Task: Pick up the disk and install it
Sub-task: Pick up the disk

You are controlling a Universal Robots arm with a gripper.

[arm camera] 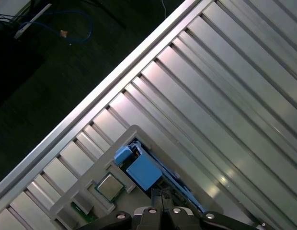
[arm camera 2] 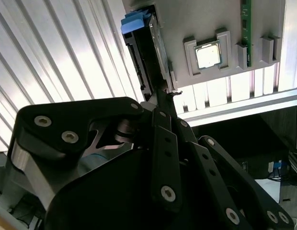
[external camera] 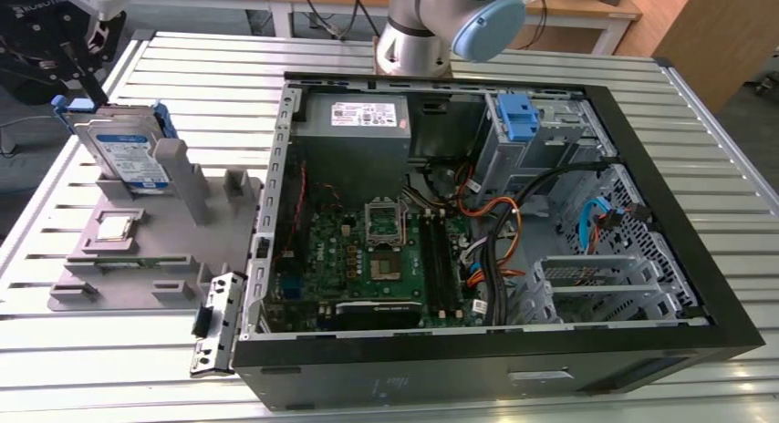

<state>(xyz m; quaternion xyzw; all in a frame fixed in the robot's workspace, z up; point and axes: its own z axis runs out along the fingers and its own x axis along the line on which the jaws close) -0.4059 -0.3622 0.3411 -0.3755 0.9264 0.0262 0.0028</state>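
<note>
My gripper [external camera: 76,93] hung at the top edge of the disk [external camera: 128,154], upright in a grey stand [external camera: 159,252]. Whether it was clamped, I couldn't tell.

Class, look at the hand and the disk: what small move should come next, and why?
Probably a short, straight move down onto the disk at its top edge, to secure a grip. The hand sits right at the blue-framed disk, which stands upright in the grey holder, outside the open computer case.

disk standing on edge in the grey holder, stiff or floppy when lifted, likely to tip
The disk looks like a metal slab: probably stiff and heavy for its size. Standing on edge in the grey holder, it might tip if pushed sideways.
</note>
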